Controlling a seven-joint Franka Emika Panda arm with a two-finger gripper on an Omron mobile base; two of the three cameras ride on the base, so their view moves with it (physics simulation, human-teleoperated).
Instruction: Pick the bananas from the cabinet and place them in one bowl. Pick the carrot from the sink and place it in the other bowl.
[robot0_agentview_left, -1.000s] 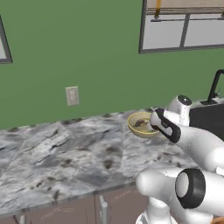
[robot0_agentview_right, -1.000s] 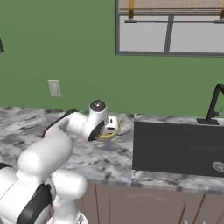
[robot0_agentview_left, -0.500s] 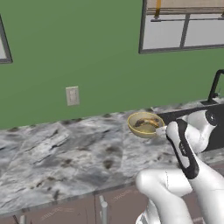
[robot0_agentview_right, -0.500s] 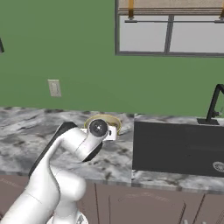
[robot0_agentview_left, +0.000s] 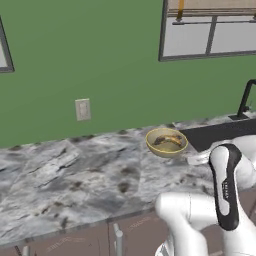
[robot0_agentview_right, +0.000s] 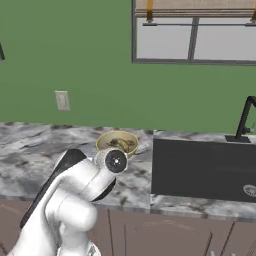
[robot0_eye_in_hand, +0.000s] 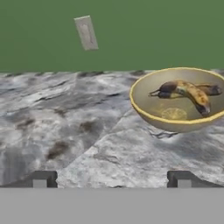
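Hand view: gripper fingers spread wide, nothing between them, low over the grey marble counter. One tan-yellow bowl sits ahead and to the right, its right edge cut off by the frame. Bananas lie inside it; looks like two, overlapping, brown-black blotched, but the count is hard to confirm. Wall outlet on the green wall above.

Left base view: same bowl on the counter just left of the black sink; banana shapes inside are only a dark smear. Sink mostly hidden behind the arm; black tap cut at the right edge. One outlet, two windows.

Right base view: sink basin runs off the right edge, with silver drain at lower right, plus the tap. The arm's wrist covers the near rim of the bowl. One bowl counted in each view; basin interior reads plain black, contents not discernible
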